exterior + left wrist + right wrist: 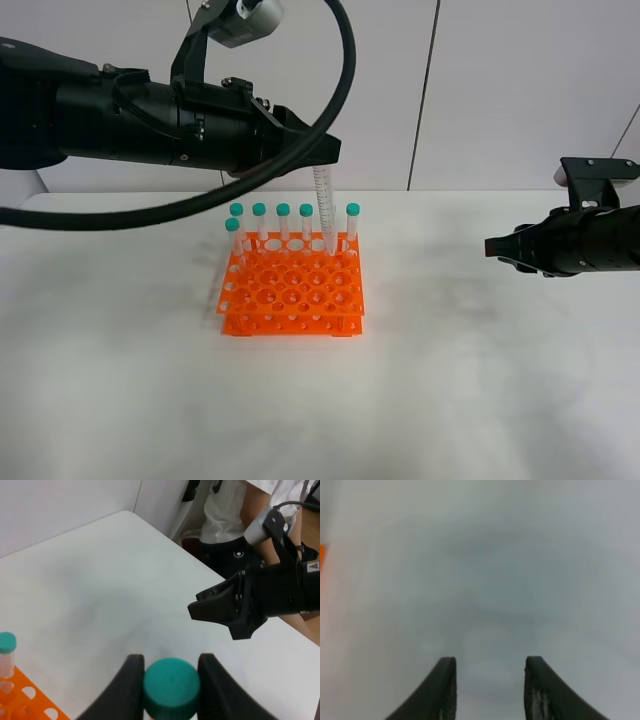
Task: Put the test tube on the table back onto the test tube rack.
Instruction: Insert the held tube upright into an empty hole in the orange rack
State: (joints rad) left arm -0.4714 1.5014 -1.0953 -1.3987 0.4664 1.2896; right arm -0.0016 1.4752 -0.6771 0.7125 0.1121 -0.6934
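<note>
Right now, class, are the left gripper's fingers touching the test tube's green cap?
Touching. The left wrist view shows both fingers pressed flush against the green cap, no gap either side.

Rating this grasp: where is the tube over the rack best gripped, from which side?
At its teal cap, from above, as the left claw does: the test tube hangs upright, tip toward the test tube rack, leaving its bottom free.
</note>
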